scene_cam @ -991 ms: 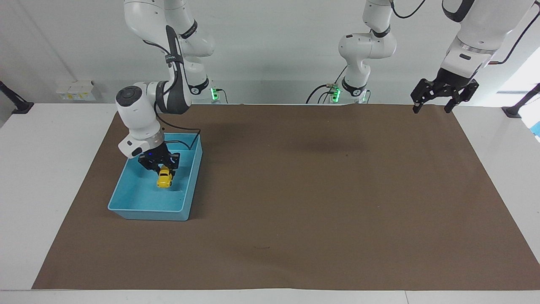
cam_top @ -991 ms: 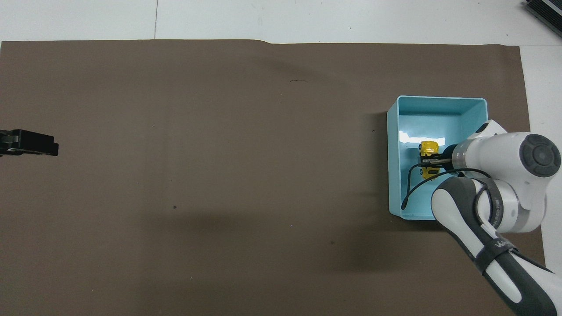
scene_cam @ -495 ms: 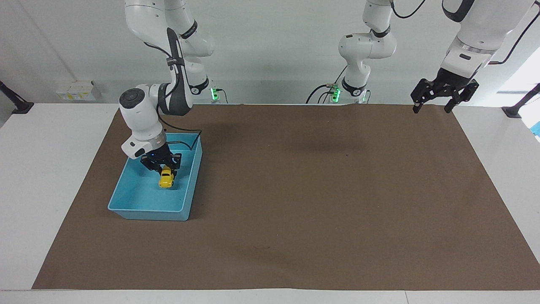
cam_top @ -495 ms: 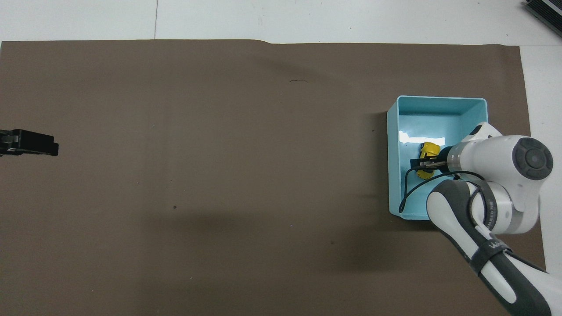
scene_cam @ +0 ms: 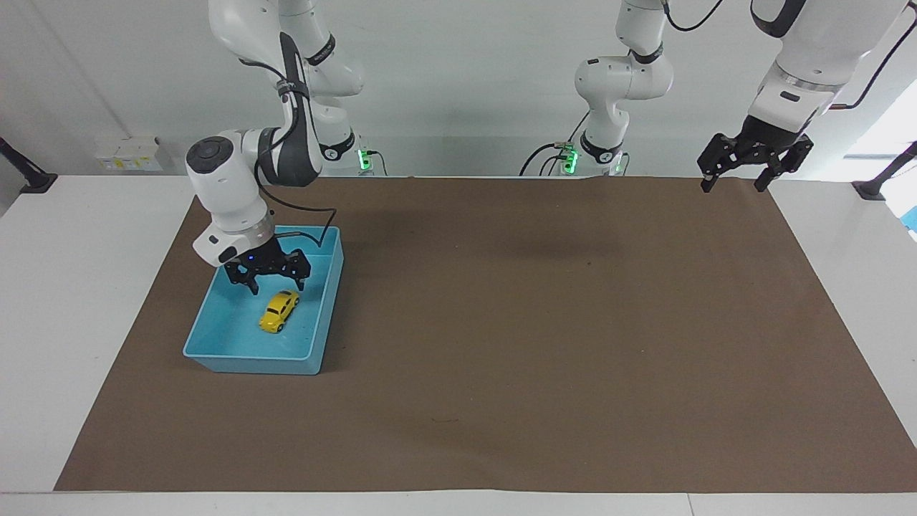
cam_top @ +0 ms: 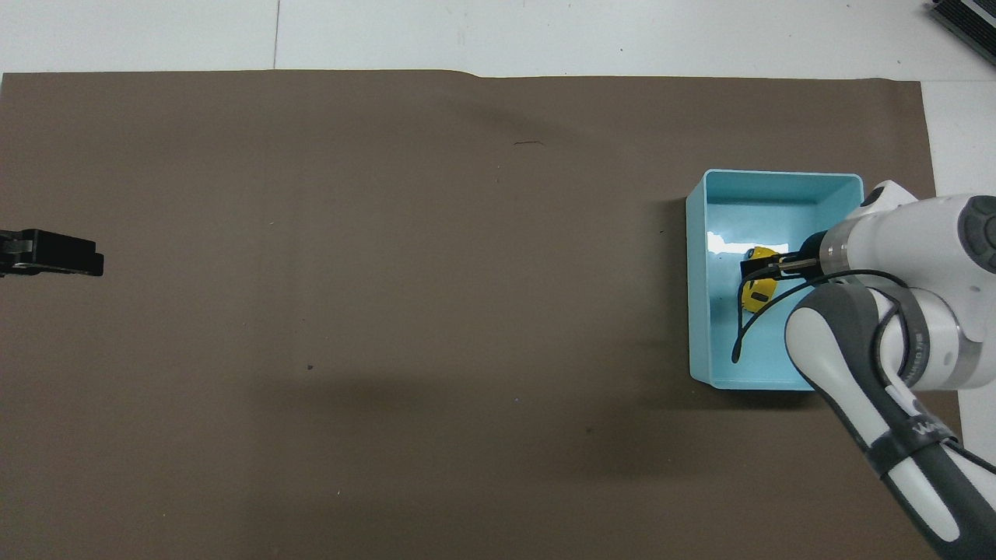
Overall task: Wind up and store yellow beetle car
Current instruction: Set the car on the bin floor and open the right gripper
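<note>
Yellow beetle car (scene_cam: 279,311) free in blue bin (scene_cam: 215,344), right fingers (scene_cam: 253,287) apart above, overhead half-hides car, left fingers (scene_cam: 763,183) apart.

No readable text, labels, brands, numbers or signs anywhere. Only lettering is on the dark band of the right arm's forearm (cam_top: 910,435), bottom corner of the overhead view, and it can't be made out.
</note>
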### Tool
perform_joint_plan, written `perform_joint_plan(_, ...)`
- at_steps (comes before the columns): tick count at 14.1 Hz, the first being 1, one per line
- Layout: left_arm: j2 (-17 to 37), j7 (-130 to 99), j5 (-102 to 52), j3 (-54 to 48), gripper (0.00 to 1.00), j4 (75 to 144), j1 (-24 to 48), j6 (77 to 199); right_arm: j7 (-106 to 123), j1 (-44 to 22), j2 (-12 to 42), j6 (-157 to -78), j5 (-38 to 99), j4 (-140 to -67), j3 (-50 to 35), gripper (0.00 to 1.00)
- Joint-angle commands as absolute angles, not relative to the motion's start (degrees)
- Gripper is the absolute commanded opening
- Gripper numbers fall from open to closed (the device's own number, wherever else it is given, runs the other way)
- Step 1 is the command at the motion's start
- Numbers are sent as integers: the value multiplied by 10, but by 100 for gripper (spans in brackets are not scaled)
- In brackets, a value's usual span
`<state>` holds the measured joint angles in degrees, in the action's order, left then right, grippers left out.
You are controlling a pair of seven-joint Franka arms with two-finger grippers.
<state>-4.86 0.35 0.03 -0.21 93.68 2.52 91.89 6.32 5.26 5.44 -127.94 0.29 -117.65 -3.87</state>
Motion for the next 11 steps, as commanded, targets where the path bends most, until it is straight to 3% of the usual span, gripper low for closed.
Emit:
perform_joint_plan(1,-54,3,-10,-6,100,940,17,913,79,61,52,-1227,-4,-1135,-40,100)
perform_joint_plan(11,-54,3,-10,-6,100,940,17,913,63,76,47,-1080,6,-992,-39,100)
